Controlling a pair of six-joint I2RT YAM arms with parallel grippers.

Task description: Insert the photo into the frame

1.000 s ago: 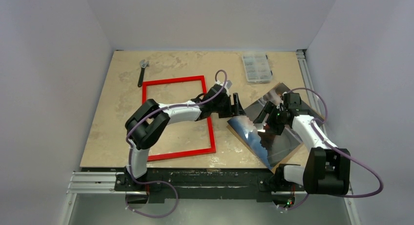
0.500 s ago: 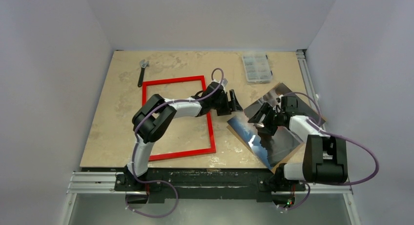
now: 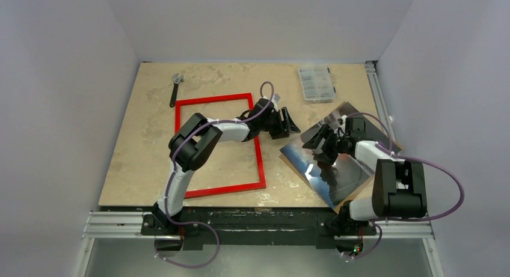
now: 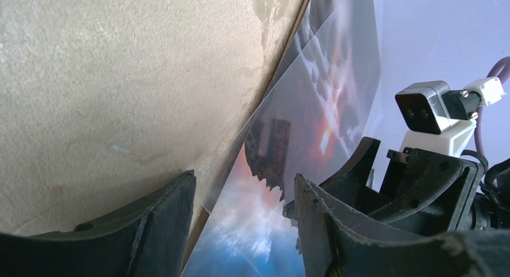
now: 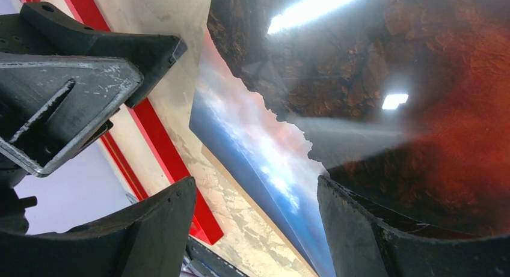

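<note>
The photo point(image 3: 340, 166) lies face up at the right of the table on a brown backing board point(image 3: 299, 169), showing dark rocks, red sky and blue water. The red frame point(image 3: 213, 100) lies flat to its left. My left gripper point(image 3: 291, 122) hovers open between the frame and the photo's left corner. In the left wrist view the left gripper point(image 4: 243, 193) has the photo point(image 4: 313, 127) edge showing in its gap. My right gripper point(image 3: 317, 146) is open low over the photo's left part. The right wrist view shows the right gripper point(image 5: 255, 190), the photo point(image 5: 391, 79) and the frame point(image 5: 162, 145).
A wrench point(image 3: 175, 88) lies at the far left beyond the frame. A clear plastic parts box point(image 3: 316, 82) sits at the back, right of centre. A metal rail point(image 3: 376, 91) runs along the table's right edge. The two grippers face each other closely.
My left gripper has shifted slightly away from the near edge. My right gripper has slid a little left over the photo, and its elbow has swung in. The photo and frame lie as before.
</note>
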